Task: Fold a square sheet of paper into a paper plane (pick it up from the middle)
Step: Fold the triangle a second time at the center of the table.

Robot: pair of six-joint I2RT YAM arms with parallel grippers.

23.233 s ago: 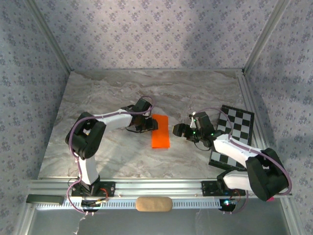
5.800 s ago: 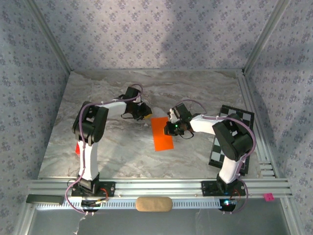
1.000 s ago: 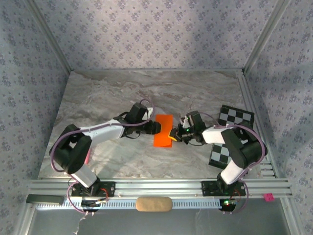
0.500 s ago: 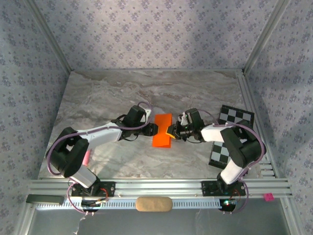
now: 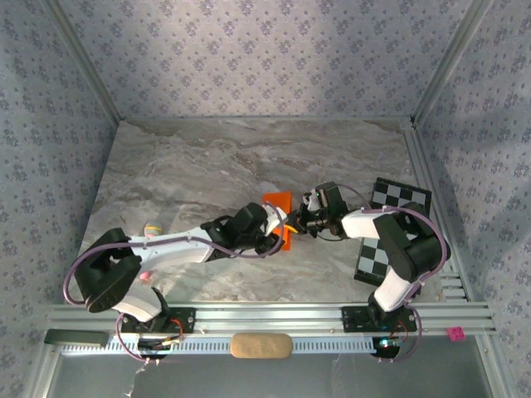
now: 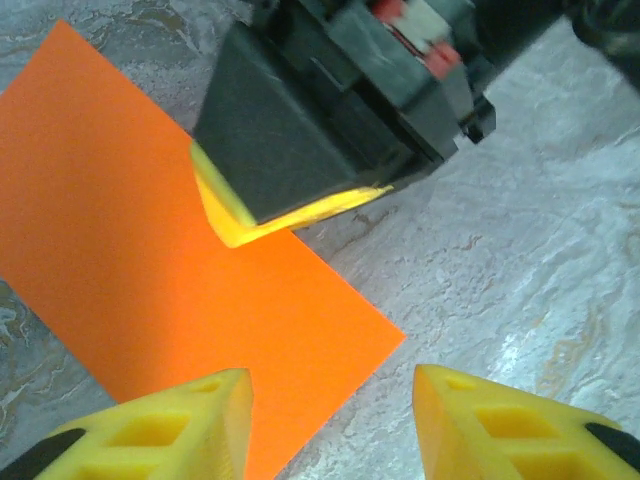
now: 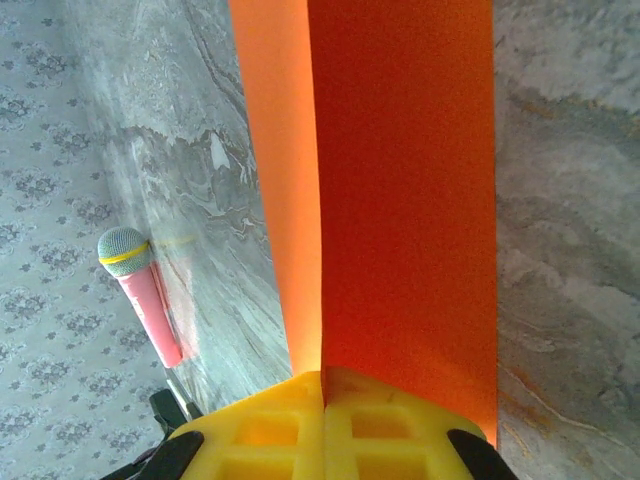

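Our right gripper [image 7: 325, 392] has its yellow fingers pressed together on the near edge of the thin, bright orange square sheet of paper [image 7: 400, 180]. The sheet is doubled over into a narrow strip, with one crease running away from the pinch. We judge this hold is meant to anchor the strip at mid-edge so that it cannot slide while the other arm works on it. Our left gripper [image 6: 330, 425] hovers low over the strip's opposite corner with its yellow fingers apart and nothing between them. We think it is placed to press down or catch the free flap for the next fold, since no pointed nose has been formed yet. The strip sits mid-table between the two arms on the grey-veined marble tabletop [image 5: 191, 157], and we cannot tell whether the pinched edge is lifted clear. The flat black-and-white checkerboard card [image 5: 400, 206] lies to the right, well apart. A small pink stick [image 7: 152, 310] with a rounded grey head lies apart on the marble too.
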